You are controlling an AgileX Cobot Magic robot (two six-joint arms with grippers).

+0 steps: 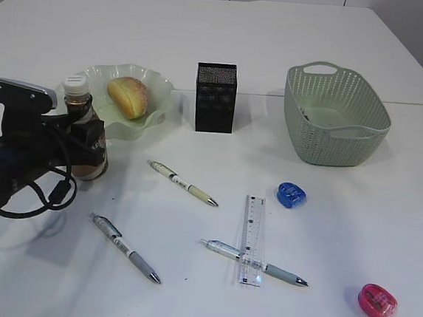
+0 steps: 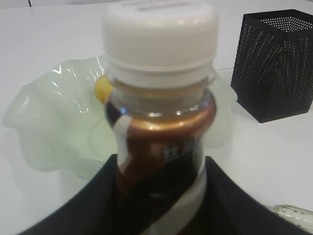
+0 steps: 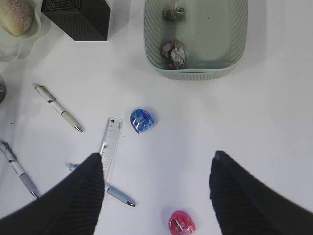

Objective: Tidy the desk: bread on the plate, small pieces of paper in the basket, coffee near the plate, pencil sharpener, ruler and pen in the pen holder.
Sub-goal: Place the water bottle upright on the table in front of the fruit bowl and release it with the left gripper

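Left claw (image 1: 87,136) clamped around coffee bottle (image 1: 81,128), upright, just beside plate (image 1: 154,94) at its 8 o'clock; bread (image 1: 127,96) already inside. Best lowered flat, then released without tipping. Right claw (image 3: 156,181) open, empty, above ruler (image 3: 111,147) and 2 sharpeners.

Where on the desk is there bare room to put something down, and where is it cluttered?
Bare patches: the desk behind the plate, pen holder and basket; also between the blue sharpener and pink sharpener. Crowded: front centre, where the ruler crosses a pen, with two more pens to its left.
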